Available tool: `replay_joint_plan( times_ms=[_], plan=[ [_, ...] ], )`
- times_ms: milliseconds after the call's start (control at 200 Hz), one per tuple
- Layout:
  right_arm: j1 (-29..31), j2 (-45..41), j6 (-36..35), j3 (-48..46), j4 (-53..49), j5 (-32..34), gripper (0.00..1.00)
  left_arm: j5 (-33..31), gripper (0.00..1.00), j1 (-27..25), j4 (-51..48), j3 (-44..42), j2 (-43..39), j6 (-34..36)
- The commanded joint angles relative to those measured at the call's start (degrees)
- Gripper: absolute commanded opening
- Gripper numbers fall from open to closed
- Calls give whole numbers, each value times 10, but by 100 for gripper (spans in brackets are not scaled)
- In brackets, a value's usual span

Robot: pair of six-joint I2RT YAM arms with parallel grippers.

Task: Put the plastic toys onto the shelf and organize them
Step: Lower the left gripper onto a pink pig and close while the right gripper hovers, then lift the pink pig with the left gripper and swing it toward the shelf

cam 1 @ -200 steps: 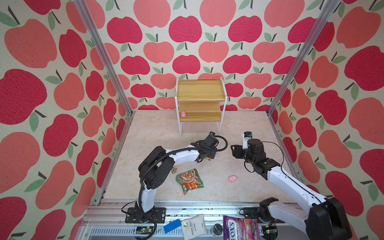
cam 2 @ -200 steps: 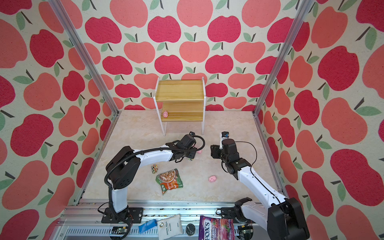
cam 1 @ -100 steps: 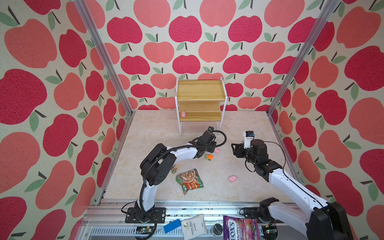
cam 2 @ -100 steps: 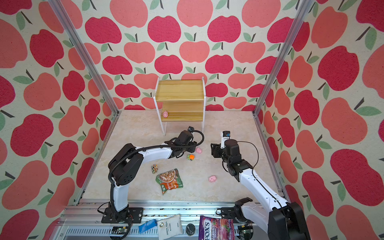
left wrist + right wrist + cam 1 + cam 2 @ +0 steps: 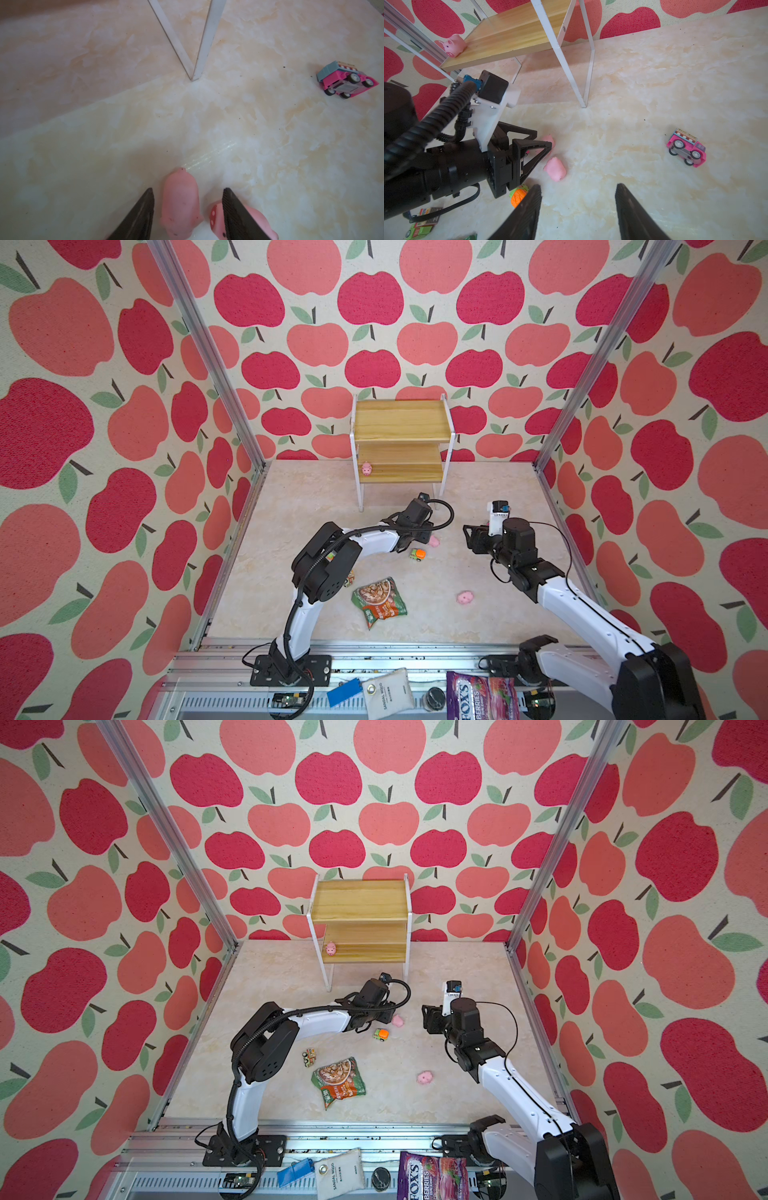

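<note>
Pig (image 5: 179,205) lying between left gripper (image 5: 188,189) jaws, part open, not yet gripped, second pig (image 5: 216,216) just beside, partly under one jaw, shelf (image 5: 401,418) front leg near, third pig (image 5: 366,468) on lower board's front left corner, right gripper (image 5: 578,185) jaws wide, empty, pink truck (image 5: 686,147) tipped over beyond.

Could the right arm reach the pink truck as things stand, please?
Probably yes: the pink truck lies on its side ahead of the right gripper's open fingers, with nothing between.
</note>
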Motion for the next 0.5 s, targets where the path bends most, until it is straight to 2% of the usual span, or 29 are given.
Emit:
replay_joint_plan(
  times_ms=[0, 215, 370, 495],
  plan=[
    [-3, 4, -10, -9, 10, -9, 60, 8, 52, 4, -30, 21, 19, 4],
    [-5, 8, -10, -8, 13, -11, 60, 8, 45, 7, -40, 27, 31, -2],
    [-5, 7, -11, -8, 10, -11, 60, 8, 31, 9, -46, 38, 34, 1],
    [-5, 5, -11, -5, 10, -9, 60, 7, 27, 10, -47, 43, 13, 9]
  ],
)
